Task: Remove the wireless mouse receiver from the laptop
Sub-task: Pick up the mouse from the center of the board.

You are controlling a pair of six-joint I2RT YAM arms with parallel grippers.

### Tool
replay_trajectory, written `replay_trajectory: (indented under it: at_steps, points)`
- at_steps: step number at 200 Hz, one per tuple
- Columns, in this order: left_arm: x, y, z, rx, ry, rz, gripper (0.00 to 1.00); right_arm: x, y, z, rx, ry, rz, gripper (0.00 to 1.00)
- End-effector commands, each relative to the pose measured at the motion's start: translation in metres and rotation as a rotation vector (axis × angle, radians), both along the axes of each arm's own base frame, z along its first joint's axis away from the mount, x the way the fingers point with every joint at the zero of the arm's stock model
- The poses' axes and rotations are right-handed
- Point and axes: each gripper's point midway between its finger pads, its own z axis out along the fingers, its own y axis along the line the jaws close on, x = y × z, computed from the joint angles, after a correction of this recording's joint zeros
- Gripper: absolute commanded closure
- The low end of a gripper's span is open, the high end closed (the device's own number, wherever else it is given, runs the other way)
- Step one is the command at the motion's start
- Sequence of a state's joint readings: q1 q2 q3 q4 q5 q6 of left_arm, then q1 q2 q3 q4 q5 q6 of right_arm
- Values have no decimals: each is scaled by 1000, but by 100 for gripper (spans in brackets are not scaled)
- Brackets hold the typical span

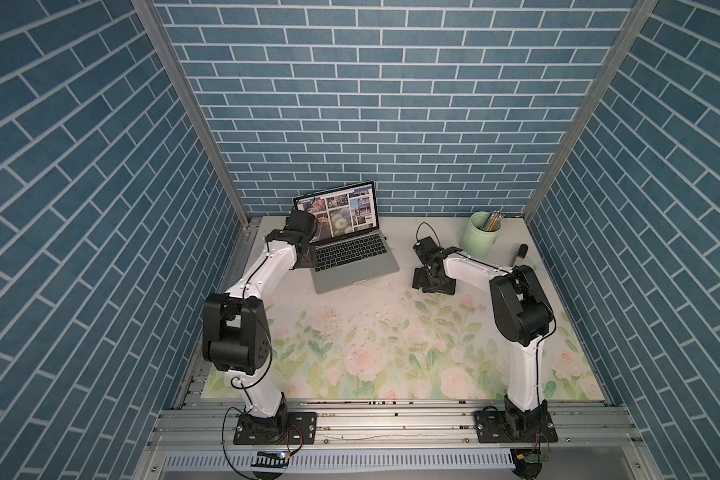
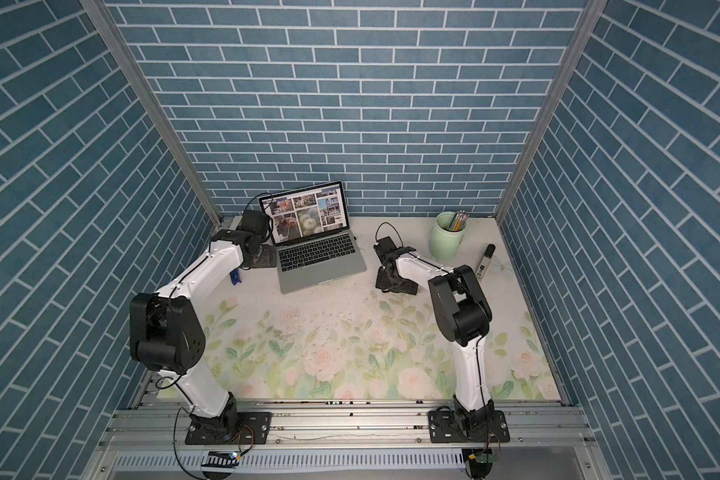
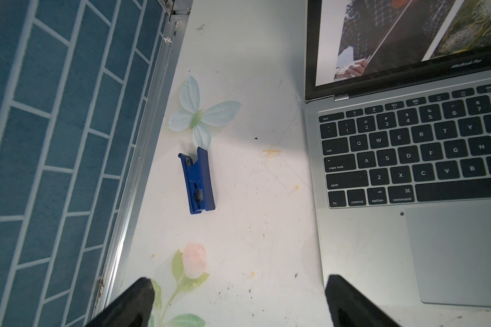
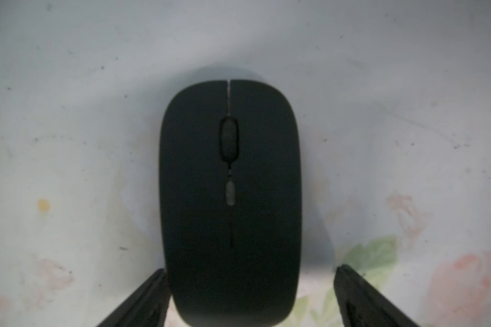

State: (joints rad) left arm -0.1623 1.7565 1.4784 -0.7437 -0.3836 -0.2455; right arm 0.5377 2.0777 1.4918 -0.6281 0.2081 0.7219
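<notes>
The laptop (image 1: 352,266) (image 2: 321,266) stands open at the back of the table, its screen showing photos. A tiny dark stub, which may be the wireless mouse receiver (image 1: 385,236) (image 2: 356,237), sticks out of the laptop's right edge near the hinge. My left gripper (image 1: 306,259) (image 3: 240,279) hangs open at the laptop's (image 3: 366,254) left edge, with only table between its fingers. My right gripper (image 1: 431,284) (image 4: 251,274) is open and straddles the rear of a black mouse (image 4: 230,184). One finger touches the mouse's side; the other stands apart from it.
A blue clip-like piece (image 3: 197,182) (image 2: 235,277) lies on the table left of the laptop, near the left wall rail. A green cup of pencils (image 1: 485,239) and a marker (image 2: 485,261) stand at the back right. Blue brick walls enclose three sides.
</notes>
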Motion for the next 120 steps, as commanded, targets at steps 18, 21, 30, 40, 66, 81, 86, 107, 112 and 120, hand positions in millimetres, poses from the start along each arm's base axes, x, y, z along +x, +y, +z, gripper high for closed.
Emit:
replay_trajectory:
  at_steps: [18,21,30,40,66,81,86,107,112,120]
  points:
    - [-2,-1,-15,12,45,-12,0,-9,1,-14,10,40,-19,12]
    - [-2,-1,-16,11,46,-13,0,-9,1,-14,8,42,-18,12]
    - [-2,-2,-17,8,48,-14,0,-9,0,-14,3,42,-16,13]
    - [-1,-2,-18,6,51,-15,0,-10,-2,-15,-3,43,-17,15]
    - [-1,-3,-19,2,53,-14,0,-10,-1,-20,-7,53,-2,20]
    - [-2,-3,-19,1,54,-13,0,-10,0,-22,-11,56,7,22]
    - [-2,-3,-20,-1,56,-14,0,-10,0,-23,-16,58,10,22]
    - [-2,-3,-21,-1,60,-15,0,-10,-2,-24,-27,58,20,24]
    - [-2,-3,-22,-1,62,-13,0,-9,-3,-24,-31,58,22,25]
    - [-2,-4,-22,-2,63,-14,0,-10,-3,-25,-38,58,27,26]
